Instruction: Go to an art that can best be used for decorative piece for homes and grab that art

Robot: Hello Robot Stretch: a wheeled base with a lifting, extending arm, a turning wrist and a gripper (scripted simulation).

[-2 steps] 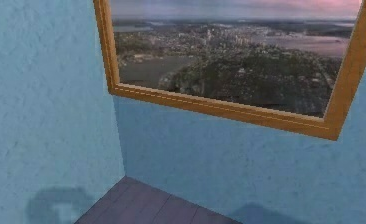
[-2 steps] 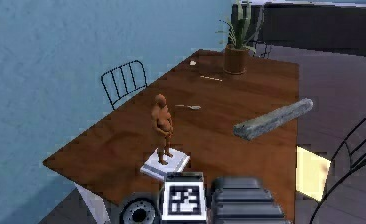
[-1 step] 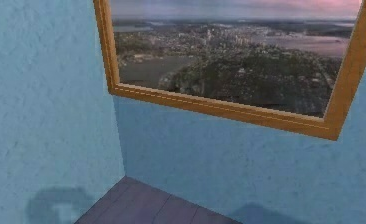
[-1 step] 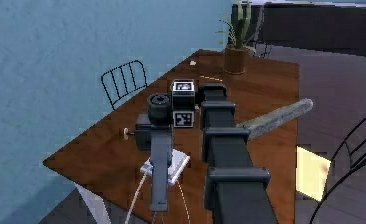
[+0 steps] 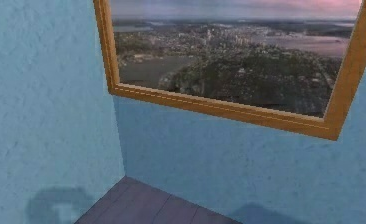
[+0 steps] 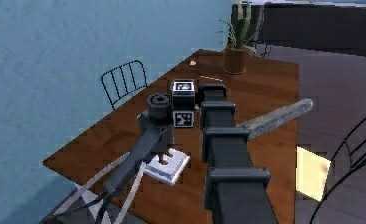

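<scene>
In the forward view, note a blue wall corner [image 5: 51, 110] with a strip of dark floor [image 5: 141, 208] at its foot. High on the right-hand wall, note a framed picture [image 5: 236, 55]: wooden frame, city and water seen from above. In the arm side view, locate the wooden table [image 6: 111, 130] standing against a blue wall [image 6: 51, 60]. Trace the arm [image 6: 226, 150], a dark square bar, from the bottom edge out over the tabletop to two white marker squares [image 6: 186, 117]. Left of these, find the gripper [image 6: 139, 158]: dark body, thin fingers slanting down and leftward above the table's near part. Just right of the fingers, find a small flat white piece [image 6: 171, 170] topped by a small brown part, lying on the tabletop. Take this as the object nearest the gripper; cannot confirm from shape alone as the art named in the task. Cannot tell whether touching the gripper or merely beside it. Cannot tell whether holding anything, given that piece on the surface near the fingers. Right of the arm, note a grey bat-like bar [image 6: 276, 115] lying aslant on the table. At the table's far end, note an upright potted plant [image 6: 238, 40] in a brown pot. Against the wall side, note a black wire chair [image 6: 121, 82]; at the right edge, part of a second chair [image 6: 353, 150].
</scene>
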